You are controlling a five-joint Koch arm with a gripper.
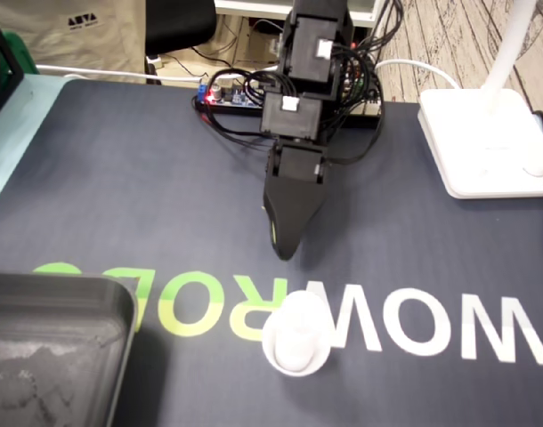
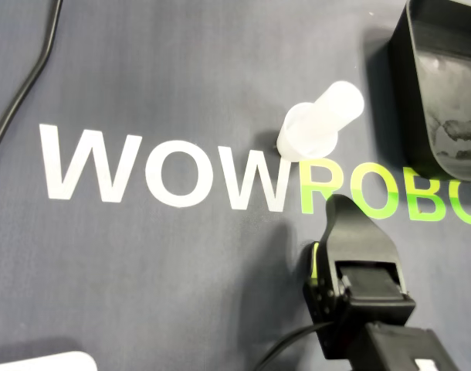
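A small white translucent plastic container (image 1: 296, 334) (image 2: 319, 127) stands upright on the dark mat, on the "WOWROBO" lettering; it is wider at the base than at the top. My black gripper (image 1: 285, 252) (image 2: 340, 202) points down at the mat just behind the container in the fixed view and below it in the overhead view, a short gap away and not touching it. Its jaws are part open, with a thin green strip along one edge. Nothing is held between them.
A black tray (image 1: 120, 298) (image 2: 401, 85) sits at the mat's front left in the fixed view and upper right in the overhead view. A white lamp base (image 1: 485, 142) stands at the back right. A circuit board and cables (image 1: 231, 96) lie beside the arm's base.
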